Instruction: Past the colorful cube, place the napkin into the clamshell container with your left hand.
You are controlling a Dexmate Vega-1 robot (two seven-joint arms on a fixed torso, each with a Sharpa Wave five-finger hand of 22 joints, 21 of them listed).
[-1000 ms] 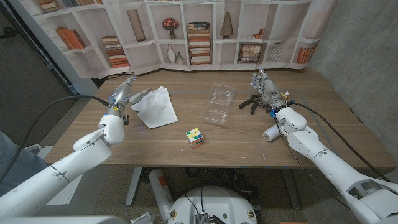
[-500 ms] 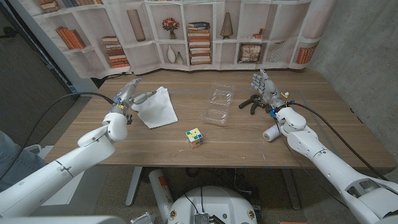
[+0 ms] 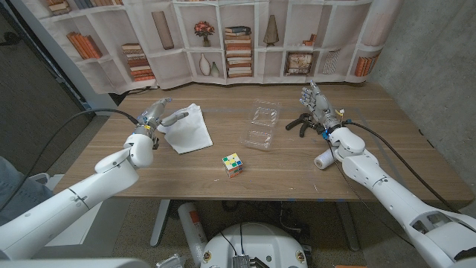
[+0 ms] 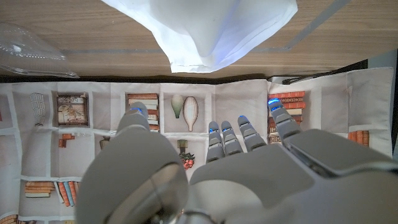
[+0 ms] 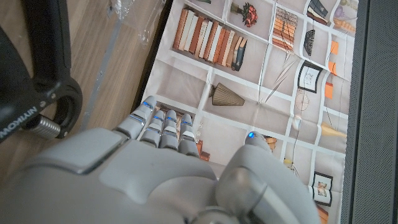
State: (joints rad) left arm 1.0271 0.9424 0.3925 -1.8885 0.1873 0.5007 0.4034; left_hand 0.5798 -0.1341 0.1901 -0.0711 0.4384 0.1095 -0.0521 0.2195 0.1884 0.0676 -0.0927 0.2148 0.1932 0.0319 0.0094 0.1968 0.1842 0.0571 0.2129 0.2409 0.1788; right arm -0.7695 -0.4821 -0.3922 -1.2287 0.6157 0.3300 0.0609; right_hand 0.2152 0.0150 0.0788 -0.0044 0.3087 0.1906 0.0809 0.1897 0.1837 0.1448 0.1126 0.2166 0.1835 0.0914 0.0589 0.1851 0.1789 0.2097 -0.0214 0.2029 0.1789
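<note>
A white napkin lies crumpled on the table at the left, and it hangs as a white fold in the left wrist view. My left hand hovers at the napkin's left edge, fingers apart and holding nothing; its back fills the wrist picture. The clear clamshell container lies open at the table's middle, its edge also visible. A colorful cube sits nearer the front edge. My right hand stands at the right, fingers spread, empty.
A black hand gripper tool lies beside my right hand, seen close as black handles. A white roll lies near the right forearm. A bookshelf-printed backdrop runs behind the table.
My left hand has moved a little lower, staying at the napkin's left edge. The right hand, napkin, cube and container have stayed put.
</note>
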